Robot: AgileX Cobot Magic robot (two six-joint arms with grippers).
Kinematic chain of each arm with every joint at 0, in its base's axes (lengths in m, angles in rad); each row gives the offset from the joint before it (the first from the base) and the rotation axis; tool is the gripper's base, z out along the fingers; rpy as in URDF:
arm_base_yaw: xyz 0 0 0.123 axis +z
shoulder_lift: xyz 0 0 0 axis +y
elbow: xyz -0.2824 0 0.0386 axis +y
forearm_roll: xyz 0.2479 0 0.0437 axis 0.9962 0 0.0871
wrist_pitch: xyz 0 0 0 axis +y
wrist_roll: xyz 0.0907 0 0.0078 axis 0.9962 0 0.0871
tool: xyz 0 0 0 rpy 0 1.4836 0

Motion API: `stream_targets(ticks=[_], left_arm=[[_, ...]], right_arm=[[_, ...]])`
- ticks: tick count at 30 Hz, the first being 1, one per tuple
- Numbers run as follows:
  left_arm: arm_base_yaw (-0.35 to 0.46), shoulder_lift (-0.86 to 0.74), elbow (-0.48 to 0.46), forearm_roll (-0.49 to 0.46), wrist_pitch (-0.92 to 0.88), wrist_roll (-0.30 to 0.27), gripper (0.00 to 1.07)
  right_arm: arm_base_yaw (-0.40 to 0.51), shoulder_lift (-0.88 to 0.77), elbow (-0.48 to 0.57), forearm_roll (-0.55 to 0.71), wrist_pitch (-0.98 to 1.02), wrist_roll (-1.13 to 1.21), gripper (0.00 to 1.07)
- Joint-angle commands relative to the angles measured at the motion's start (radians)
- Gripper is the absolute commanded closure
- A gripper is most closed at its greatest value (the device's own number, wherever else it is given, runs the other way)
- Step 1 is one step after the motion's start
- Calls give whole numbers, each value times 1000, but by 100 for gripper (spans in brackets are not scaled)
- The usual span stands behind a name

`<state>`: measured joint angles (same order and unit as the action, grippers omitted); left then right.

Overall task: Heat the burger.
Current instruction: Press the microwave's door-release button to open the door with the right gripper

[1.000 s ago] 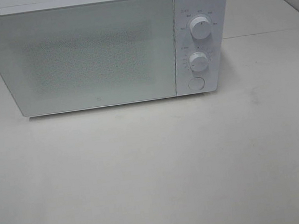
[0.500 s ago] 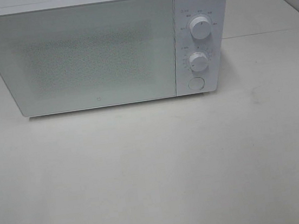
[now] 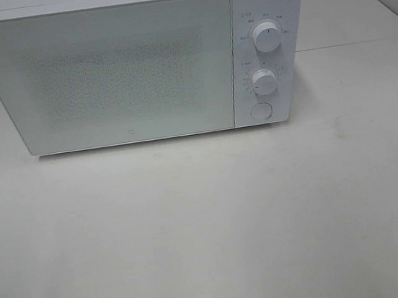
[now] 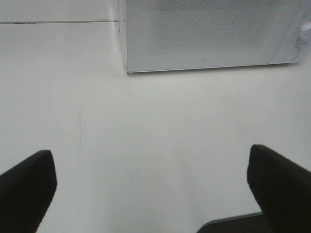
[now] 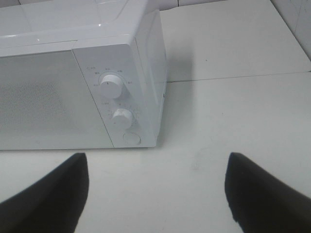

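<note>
1. Microwave (image 3: 137, 62): a white unit standing at the far side of the white table (image 3: 209, 228). Its door (image 3: 102, 73) is closed flush with the body.
2. Control panel, at the microwave's right end: an upper knob (image 3: 266, 37), a lower knob (image 3: 265, 81) directly beneath it, and a round button (image 3: 260, 111) at the bottom.
3. Burger: not located in any view. The door window is pale and speckled, what lies behind it cannot be made out, and so the burger's whereabouts cannot be told.
4. Left gripper (image 4: 150, 158): the dark fingers (image 4: 29, 189) are spread wide with only bare table between them, and they grasp nothing. It is held over the table on the near side of the microwave's left front corner, well apart from the unit.
5. Right gripper (image 5: 158, 160): the fingers (image 5: 257, 194) are likewise spread wide and hold nothing. It is held over the table on the near side of the microwave's right front corner, with the control panel ahead of it.
6. Table surface: a thin seam runs left to right past the microwave's right side
</note>
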<state>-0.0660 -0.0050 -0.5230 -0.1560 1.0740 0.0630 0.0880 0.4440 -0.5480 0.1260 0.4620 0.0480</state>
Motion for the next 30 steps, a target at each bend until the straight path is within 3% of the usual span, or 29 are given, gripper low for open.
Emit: stream_targets(ticks=[1,14,30], left_arm=[[3,-17,3,-8,-11,-2,6],[3,-17,3,-8,-11,-2,6],[3,-17,3,-8,-11,-2,6]], right_arm=[[-3,60,-8,1,-81,-6,32],[-3,320,5,1,-349,-6,32],[-3,583,161,1,-917,-6,32]])
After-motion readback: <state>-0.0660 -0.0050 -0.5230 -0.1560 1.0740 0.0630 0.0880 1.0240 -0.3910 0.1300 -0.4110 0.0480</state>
